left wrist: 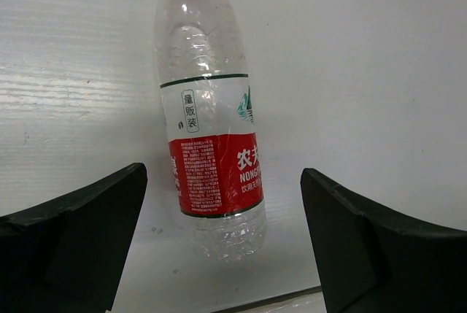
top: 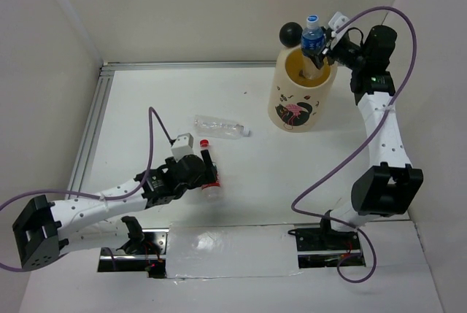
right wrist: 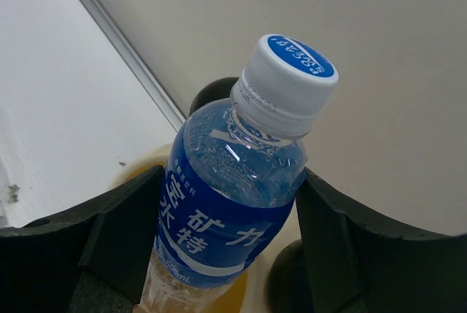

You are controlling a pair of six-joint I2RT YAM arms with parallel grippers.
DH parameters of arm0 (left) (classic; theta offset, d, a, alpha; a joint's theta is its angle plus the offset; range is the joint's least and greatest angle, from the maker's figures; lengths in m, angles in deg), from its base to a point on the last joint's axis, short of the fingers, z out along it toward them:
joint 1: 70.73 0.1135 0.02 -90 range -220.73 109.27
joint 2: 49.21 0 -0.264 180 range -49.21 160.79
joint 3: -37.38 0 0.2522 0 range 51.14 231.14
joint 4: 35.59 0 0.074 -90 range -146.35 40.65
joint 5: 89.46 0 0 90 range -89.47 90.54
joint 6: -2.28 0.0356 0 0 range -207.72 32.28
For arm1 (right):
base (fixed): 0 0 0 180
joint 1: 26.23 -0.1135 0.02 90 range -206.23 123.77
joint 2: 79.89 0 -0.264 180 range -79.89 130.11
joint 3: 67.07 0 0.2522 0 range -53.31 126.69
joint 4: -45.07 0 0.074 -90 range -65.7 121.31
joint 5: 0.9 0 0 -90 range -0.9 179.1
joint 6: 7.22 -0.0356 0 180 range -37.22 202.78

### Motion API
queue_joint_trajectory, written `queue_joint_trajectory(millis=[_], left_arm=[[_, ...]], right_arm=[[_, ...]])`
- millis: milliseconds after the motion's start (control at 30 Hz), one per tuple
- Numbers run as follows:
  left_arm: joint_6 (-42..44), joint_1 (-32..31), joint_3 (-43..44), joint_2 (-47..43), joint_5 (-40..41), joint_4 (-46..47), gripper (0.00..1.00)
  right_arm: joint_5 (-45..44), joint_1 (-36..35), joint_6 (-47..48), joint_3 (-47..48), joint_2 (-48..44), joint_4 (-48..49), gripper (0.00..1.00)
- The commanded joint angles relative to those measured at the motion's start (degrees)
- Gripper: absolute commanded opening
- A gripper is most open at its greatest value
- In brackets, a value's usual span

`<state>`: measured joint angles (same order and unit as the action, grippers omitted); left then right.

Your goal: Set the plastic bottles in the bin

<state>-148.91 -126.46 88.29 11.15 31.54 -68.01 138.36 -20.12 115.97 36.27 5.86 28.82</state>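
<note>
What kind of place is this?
Probably a robotics lab test cell: plain white panels wall in a white table, an aluminium rail edges it, with a left arm and right arm bolted at its near edge.

Edged along the left and far sides of the white table (top: 277, 174) by an aluminium rail (top: 89, 130) (bending at the far-left corner); enclosed by pale walls (top: 219, 6); covered at the near edge with a white sheet (top: 233, 254).

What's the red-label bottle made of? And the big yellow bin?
The red-labelled bottle looks like thin clear plastic: the table shows through it and its dents shine. Its label looks like glossy printed film. The bin looks smooth and matte, maybe plastic or coated card; I can't tell which.
</note>
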Motion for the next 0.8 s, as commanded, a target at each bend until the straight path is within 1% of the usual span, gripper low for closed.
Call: queue_joint_trajectory(millis=[0, 67, 100, 133, 167, 200, 233, 333, 367, 467, 500, 533, 567, 600, 633, 667, 767], left_arm=[[1.33, 0.18, 0.30, 1.08, 0.02, 2.31, 0.99], [1.33, 0.18, 0.30, 2.92, 0.02, 2.83, 0.99], [1.33, 0.18, 1.51, 3.53, 0.02, 2.23, 0.99], [0.55, 0.18, 2.05, 4.23, 0.02, 1.52, 0.99], [0.54, 0.70, 2.58, 5.81, 0.63, 1.52, 0.99], [0.54, 0.70, 3.62, 6.69, 1.25, 0.65, 0.99], [0.54, 0.70, 4.24, 7.66, 1.25, -0.32, 0.99], [0.54, 3.25, 6.79, 11.70, 2.75, -0.94, 0.99], [1.07, 4.91, 7.58, 12.67, 2.22, -0.94, 0.99], [3.26, 7.38, 11.88, 16.80, 0.73, -2.08, 0.99], [3.27, 9.30, 13.38, 18.20, -0.67, -3.31, 0.99], [3.27, 10.19, 16.52, 19.70, -1.46, -4.80, 0.99], [3.79, 10.98, 18.03, 22.93, -2.26, -6.20, 0.99], [3.80, 12.47, 19.35, 24.53, -4.18, -9.18, 0.99], [3.80, 13.09, 21.28, 25.94, -5.59, -10.25, 0.99], [4.58, 13.62, 21.82, 28.21, -7.00, -10.96, 0.99], [5.11, 13.62, 22.44, 30.60, -10.69, -12.11, 0.99]], right_arm=[[0.67, -0.31, 8.19, -0.28, 1.07, 2.31, 0.52], [0.67, 0.21, 8.82, -2.20, 1.08, 1.78, 0.64], [1.19, 0.74, 8.82, -2.83, 1.08, 1.78, 0.76], [1.19, 0.75, 8.82, -3.35, 0.56, 1.78, 0.84], [1.19, 0.75, 8.82, -3.36, -0.67, 1.78, 0.88], [1.98, 0.75, 8.21, -3.36, -1.37, 1.78, 0.96], [2.77, 0.75, 7.51, -3.36, -2.08, 0.99, 1.00], [4.00, 0.75, 3.73, -2.05, -4.71, -1.38, 1.00], [4.01, 0.75, 3.12, -1.52, -6.11, -3.91, 1.00], [5.93, 0.75, 2.14, -0.99, -8.75, -6.91, 1.00], [5.94, 0.75, 0.58, -2.38, -10.85, -7.45, 1.00], [6.55, 0.75, 0.56, -3.00, -11.83, -8.67, 1.00], [6.56, 0.75, 0.56, -3.62, -12.80, -9.29, 1.00], [6.56, 0.75, -1.01, -5.02, -14.46, -9.91, 1.00], [6.56, 0.75, -1.80, -5.73, -15.35, -9.91, 1.00], [6.56, 1.36, -2.42, -6.52, -16.05, -9.91, 1.00], [6.56, 1.98, -4.00, -9.77, -18.60, -9.91, 1.00]])
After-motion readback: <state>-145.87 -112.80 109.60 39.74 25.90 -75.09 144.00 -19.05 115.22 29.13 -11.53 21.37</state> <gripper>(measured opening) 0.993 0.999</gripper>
